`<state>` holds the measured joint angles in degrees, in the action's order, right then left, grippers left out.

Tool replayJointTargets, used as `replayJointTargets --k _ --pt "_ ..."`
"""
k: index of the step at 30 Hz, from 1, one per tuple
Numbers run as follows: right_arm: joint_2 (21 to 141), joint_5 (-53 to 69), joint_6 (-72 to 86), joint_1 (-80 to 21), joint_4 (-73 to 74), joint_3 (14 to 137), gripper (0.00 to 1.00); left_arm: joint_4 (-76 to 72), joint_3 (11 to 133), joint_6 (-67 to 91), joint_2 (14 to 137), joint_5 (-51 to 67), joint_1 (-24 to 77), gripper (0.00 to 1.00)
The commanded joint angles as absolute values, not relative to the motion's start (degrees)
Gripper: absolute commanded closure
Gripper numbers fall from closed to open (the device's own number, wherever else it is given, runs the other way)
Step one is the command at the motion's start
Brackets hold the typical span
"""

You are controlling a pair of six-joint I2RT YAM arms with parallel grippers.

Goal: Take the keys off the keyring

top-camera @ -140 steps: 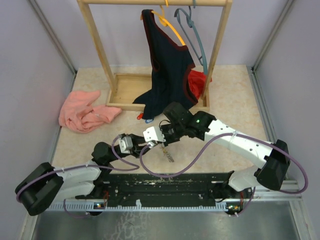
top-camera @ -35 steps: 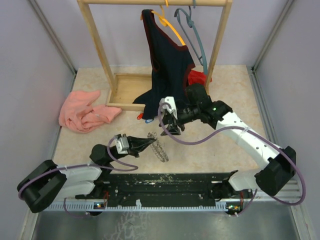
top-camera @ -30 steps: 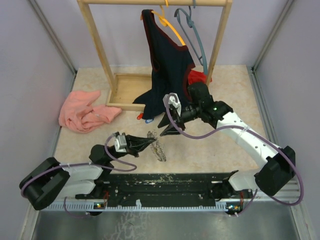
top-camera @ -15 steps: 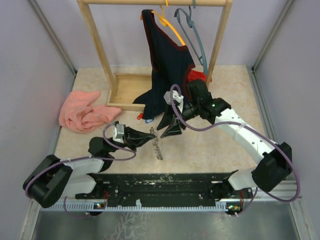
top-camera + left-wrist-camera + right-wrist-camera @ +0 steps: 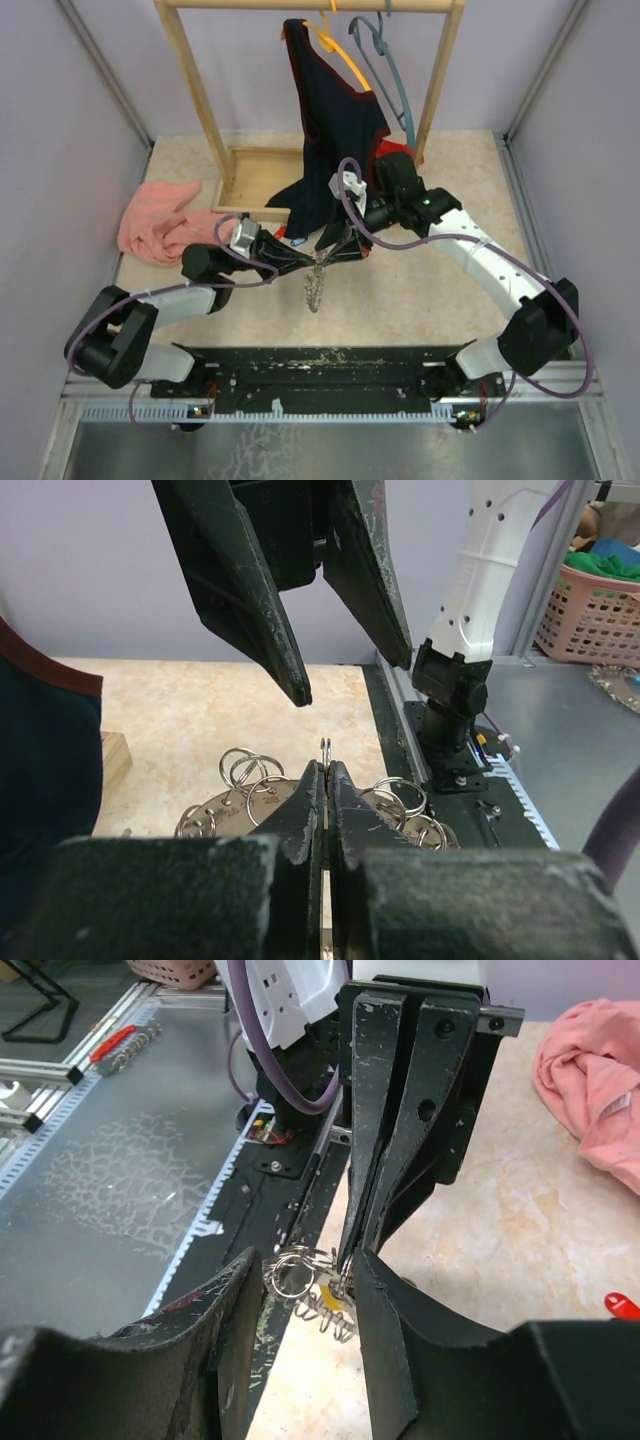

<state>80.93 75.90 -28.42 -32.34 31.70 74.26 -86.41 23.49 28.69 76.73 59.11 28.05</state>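
From above, the keyring [image 5: 315,286] hangs over the worktop [image 5: 440,300] from the left tool [image 5: 306,263], which should hold it steady. Left wrist: that tool is clamped shut on the ring's edge. Right wrist: the right tool [image 5: 305,1260] stands half open astride the keys [image 5: 325,1305], gripping nothing; best to pinch one tag only.

Arms: two, left arm [image 5: 170,300] and right arm [image 5: 480,262].
Grippers: two, left gripper [image 5: 312,263] and right gripper [image 5: 332,250].
Keyring [image 5: 315,286]: one.
Split rings [image 5: 245,770] on keyring: several, number unclear.
Loose keys: three, two red keys [image 5: 281,232] and one blue key [image 5: 298,241].
Keys on keyring: too small to count.
Hangers: two, orange hanger [image 5: 340,50] and blue hanger [image 5: 391,75].
Rack [image 5: 192,95]: one.
Garments: three, dark garment [image 5: 335,130], red garment [image 5: 397,158], pink garment [image 5: 160,228].
Basket [image 5: 590,605]: one.
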Motion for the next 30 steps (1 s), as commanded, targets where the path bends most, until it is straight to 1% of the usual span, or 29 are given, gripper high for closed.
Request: replayJointTargets --k 1,3,12,17,20,25,27,30 --pt "79.8 73.3 -33.5 -32.0 33.0 75.4 0.58 -102.6 27.2 31.6 79.5 63.2 27.5 1.0" --pt "79.7 72.7 -36.7 -31.5 36.3 76.4 0.57 -102.6 28.2 32.0 80.5 63.2 27.4 1.0" --pt "79.3 74.0 -37.4 -28.5 38.4 76.0 0.59 -102.6 28.2 32.1 81.4 61.5 27.3 1.0" --pt "78.5 74.1 -37.7 -28.3 38.8 75.2 0.6 -102.6 27.9 32.4 80.7 58.5 27.4 1.0" --pt "77.6 73.7 -36.4 -28.3 37.7 74.7 0.6 -102.6 27.8 35.5 79.8 55.7 27.4 1.0" --pt "76.7 73.3 -29.8 -27.8 33.0 73.6 0.61 -102.6 26.0 38.6 77.8 50.6 27.3 1.0" --pt "76.3 74.0 -26.8 -27.0 30.4 72.8 0.63 -102.6 24.9 38.2 76.8 49.6 27.3 1.0" --pt "75.9 75.2 -22.3 -26.3 25.4 70.1 0.7 -102.6 23.7 37.0 75.3 48.9 27.3 1.0"
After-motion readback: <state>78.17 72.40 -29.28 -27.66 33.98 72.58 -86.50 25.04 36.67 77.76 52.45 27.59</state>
